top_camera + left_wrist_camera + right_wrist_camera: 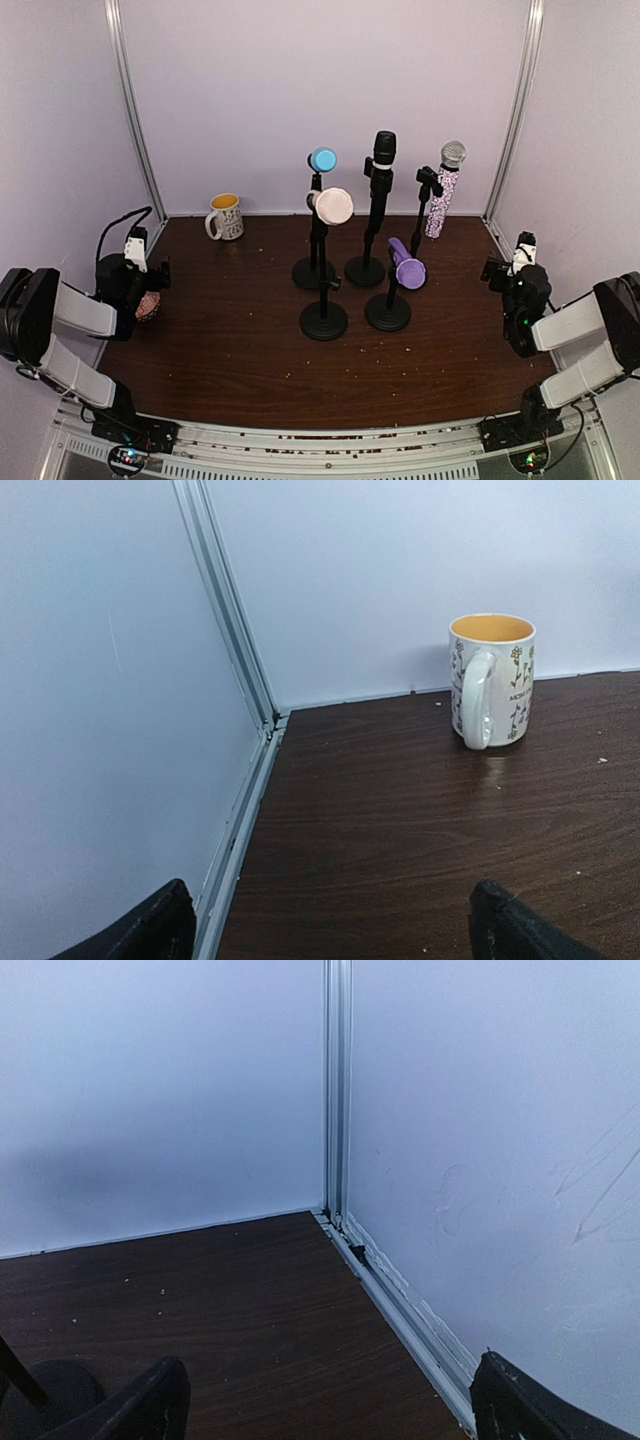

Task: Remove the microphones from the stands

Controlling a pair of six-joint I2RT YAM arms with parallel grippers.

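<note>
Standing in a cluster just right of the middle of the table, five black stands each carry a mic, all well apart from both arms. The left gripper rests at the left edge, jaws spread wide and empty, facing a mug near the far left corner. The right gripper rests at the right edge, likewise spread wide and holding nothing, facing the far right corner, with one round stand base low on its left. The black mic stands upright at the back. The glitter mic, silver-headed, stands nearly upright to its right. The purple mic sits lowest, tilted with its head toward the arms. The pink mic and blue mic turn their round heads up toward the top camera. The task does not say which one to lift. The glitter and purple mics look nearer the right arm, lying ahead and to its left. The pink and blue ones look about midway between the two arms.
</note>
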